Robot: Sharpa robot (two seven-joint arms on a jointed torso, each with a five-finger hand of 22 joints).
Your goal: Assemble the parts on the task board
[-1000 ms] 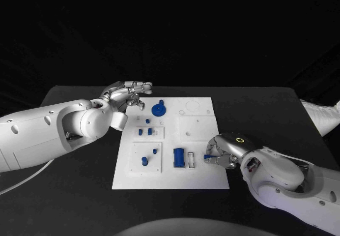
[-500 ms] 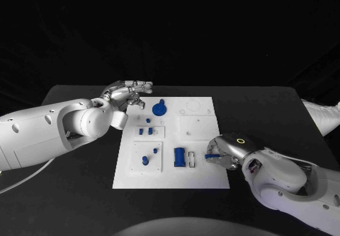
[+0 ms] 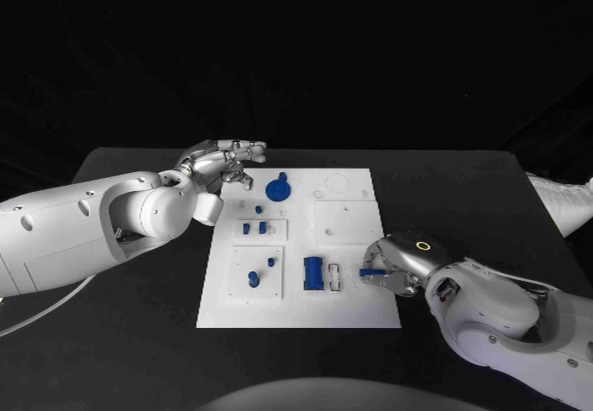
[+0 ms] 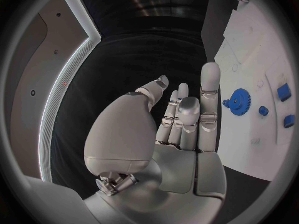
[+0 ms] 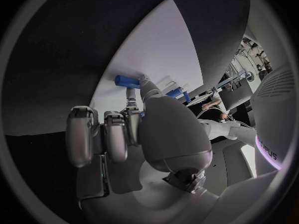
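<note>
One small blue part is what we're working on now: a short peg-like piece pinched in the right hand, at the right edge of the task board, just beside the narrow slot piece and the larger blue block. In the right wrist view the part sticks out past the fingertips, lying low over the white board; whether it touches the board we can't tell.

Step in hand, as we judge it: carrying/seating this peg into a socket on the board's right half. Next move prob. needs the peg lined up w/ its hole, tipped to match, then pressed down w/o losing the pinch. Which hole is meant we can't tell; the round recesses sit farther up the board.

Fingers on the right hand: thumb and one finger clamped on the part, the rest curled in beside it.

Left hand hovers at the board's far left corner, near the blue gear but apart from it. In the left wrist view its fingers are stretched out, slightly apart, holding nothing; the gear lies beyond them on the board.

Other blue bits: two small pegs in the mid-left tray, and two in the lower-left tray.
</note>
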